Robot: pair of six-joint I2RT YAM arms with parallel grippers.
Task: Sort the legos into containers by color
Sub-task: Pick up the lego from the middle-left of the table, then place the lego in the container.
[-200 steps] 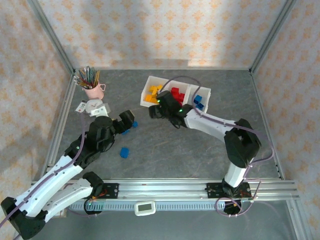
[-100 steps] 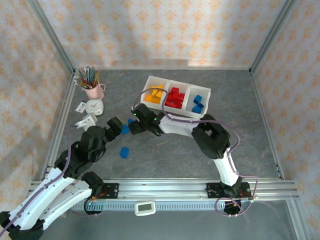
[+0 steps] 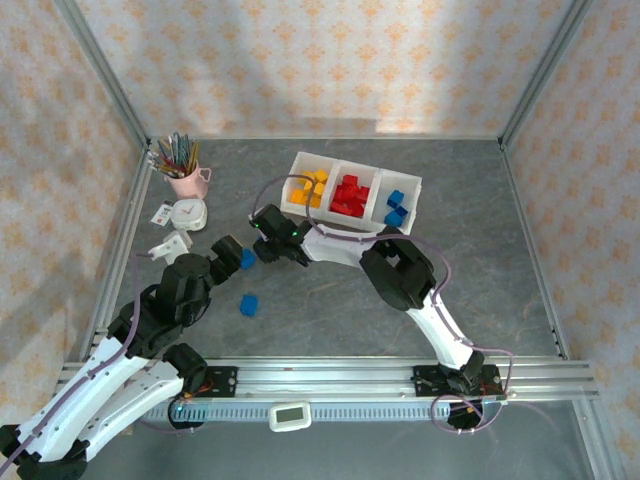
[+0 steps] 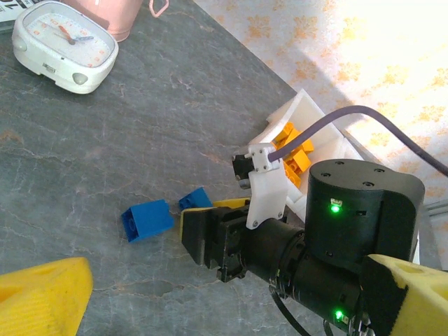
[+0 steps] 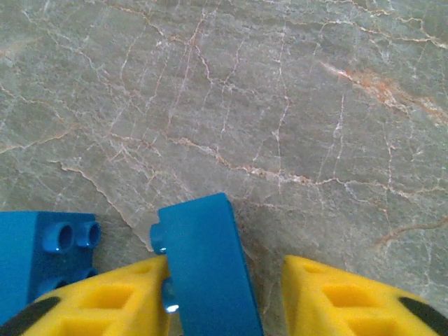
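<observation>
Grey marbled table lies under me, with patterned walls behind. My right claw is half-spread around a blue lego left of the table's middle. One pad is against the lego and the other stands apart from it.

The lego looks tipped up on a narrow side, so I judge that an uneven squeeze could twist it or shoot it out across the table. A second blue lego sits just beside my touching pad. I might drag it along or jam it in the pinch.

My left claw is spread wide and near the same spot, so a careless lift could knock the two arms together. The containers wait toward the far edge, their right-hand bin holding blue.
</observation>
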